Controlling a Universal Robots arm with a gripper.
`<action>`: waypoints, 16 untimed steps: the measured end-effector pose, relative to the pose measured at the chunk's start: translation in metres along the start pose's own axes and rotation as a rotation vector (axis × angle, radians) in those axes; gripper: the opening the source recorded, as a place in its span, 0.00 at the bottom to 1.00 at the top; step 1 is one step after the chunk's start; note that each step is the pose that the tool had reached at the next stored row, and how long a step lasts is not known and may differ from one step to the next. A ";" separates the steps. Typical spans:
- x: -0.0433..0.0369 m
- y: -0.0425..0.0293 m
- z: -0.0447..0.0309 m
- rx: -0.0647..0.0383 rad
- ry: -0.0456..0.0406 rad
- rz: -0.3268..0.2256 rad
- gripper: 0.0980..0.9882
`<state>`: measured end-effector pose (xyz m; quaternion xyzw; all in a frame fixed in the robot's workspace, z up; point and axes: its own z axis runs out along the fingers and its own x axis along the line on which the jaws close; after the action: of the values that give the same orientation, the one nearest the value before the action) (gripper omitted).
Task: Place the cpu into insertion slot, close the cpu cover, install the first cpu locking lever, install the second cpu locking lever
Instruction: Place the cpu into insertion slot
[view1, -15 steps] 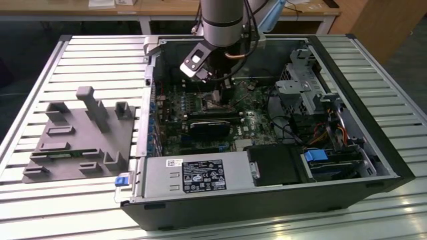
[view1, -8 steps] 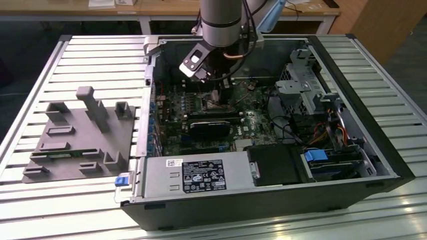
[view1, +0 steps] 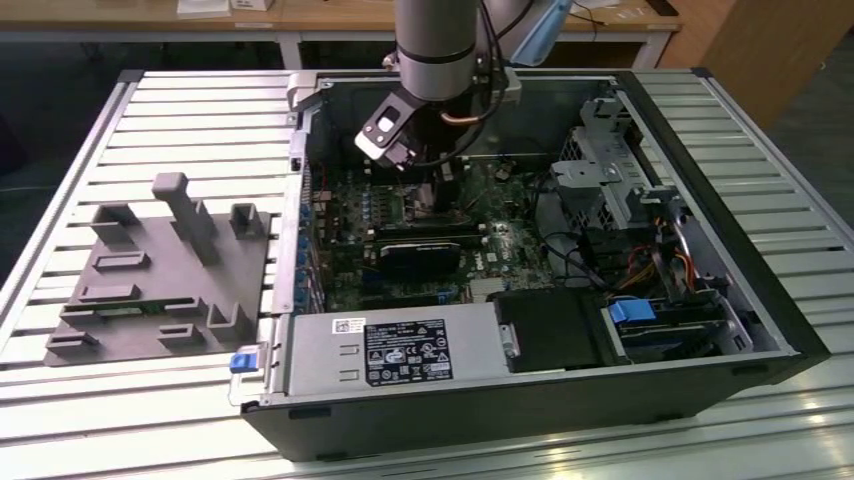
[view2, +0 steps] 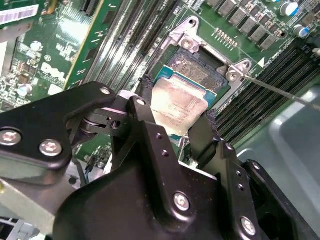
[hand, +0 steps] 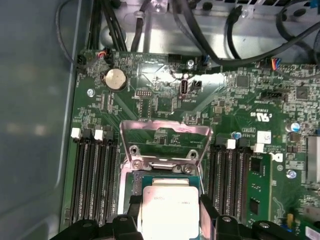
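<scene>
**Finding:** your gripper is clenched on the cpu, with one finger on each of two opposite edges. The cpu lies level over the slot, which sits mid-board between the two banks of memory slots. You can tell from these views that the cpu is not seated but above the slot. The cover stands raised at one edge of the slot, beyond the chip and apart from it.

**Assessment:** expect a light, stiff, thin part with a slick metal top that looks smeared. The pin field beneath it is likely the fragile item. Hold the chip by its edges, as it is held now, and stay off the top face and the underside. The risk is a tilted or sliding descent.
</scene>
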<state>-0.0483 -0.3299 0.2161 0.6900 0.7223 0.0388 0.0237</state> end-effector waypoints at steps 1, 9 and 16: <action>0.0004 -0.0005 0.0011 0.000 -0.0002 0.002 0.49; 0.0051 -0.0023 0.0068 0.000 -0.0016 0.018 0.49; 0.0074 -0.0038 0.0132 0.000 -0.0020 0.025 0.49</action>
<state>-0.0513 -0.3223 0.2028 0.6989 0.7138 0.0386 0.0241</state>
